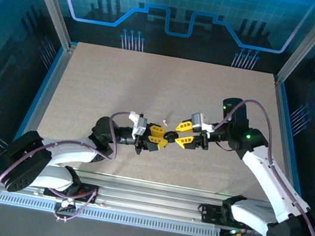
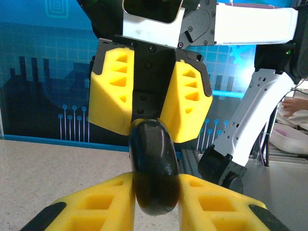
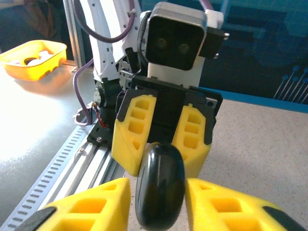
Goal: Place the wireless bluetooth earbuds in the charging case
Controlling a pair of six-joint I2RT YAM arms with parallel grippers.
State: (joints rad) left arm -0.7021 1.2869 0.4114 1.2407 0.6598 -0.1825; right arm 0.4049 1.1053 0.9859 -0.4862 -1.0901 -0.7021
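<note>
A glossy black oval charging case hangs above the middle of the table between both grippers. My left gripper is shut on it; in the left wrist view its yellow fingers press both flat sides of the case. From the opposite side, my right gripper straddles the same case. Its pads stand close on either side, with a thin gap on the left. One tiny pinkish-white earbud lies on the table just behind the grippers.
The tan table is fenced by metal posts and a slotted rail at the near edge. Off the table, a yellow bin holds small white pieces, and a pale bowl stands to the right.
</note>
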